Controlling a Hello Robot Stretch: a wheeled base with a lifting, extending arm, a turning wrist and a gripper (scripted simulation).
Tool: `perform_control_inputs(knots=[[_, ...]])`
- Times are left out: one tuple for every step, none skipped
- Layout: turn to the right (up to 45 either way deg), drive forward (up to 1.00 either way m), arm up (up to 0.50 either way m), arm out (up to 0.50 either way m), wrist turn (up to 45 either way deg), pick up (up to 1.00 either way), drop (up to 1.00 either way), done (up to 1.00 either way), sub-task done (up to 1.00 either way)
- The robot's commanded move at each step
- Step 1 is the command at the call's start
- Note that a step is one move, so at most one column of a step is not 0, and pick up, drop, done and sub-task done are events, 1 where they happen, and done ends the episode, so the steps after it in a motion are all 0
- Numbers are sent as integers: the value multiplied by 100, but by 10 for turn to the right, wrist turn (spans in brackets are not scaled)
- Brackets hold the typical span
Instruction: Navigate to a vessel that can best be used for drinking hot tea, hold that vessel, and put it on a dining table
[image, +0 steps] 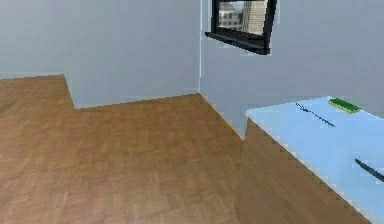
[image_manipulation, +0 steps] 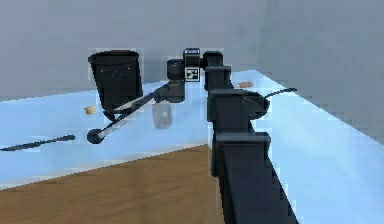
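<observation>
Pale and small, the vessel (image_manipulation: 160, 114) stands upright on the counter (image_manipulation: 320, 150) between the pot (image_manipulation: 113, 75) and the arm (image_manipulation: 235, 150), mouth up and long axis vertical, so its side seems free for a grasp. The gripper (image_manipulation: 100, 132) lies low over the counter just beside it, probably lining up. It grips nothing.

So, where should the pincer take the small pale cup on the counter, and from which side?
Probably its side wall, about mid-height, coming level from the near edge of the counter. The small pale cup stands upright with a straight round wall, and I can make out no handle. The tall dark pot stands farther back, so the near side looks freer.
</observation>
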Motion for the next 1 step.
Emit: perform_control_inputs(knots=[[0,0,0,0,450,0,0,0,0]])
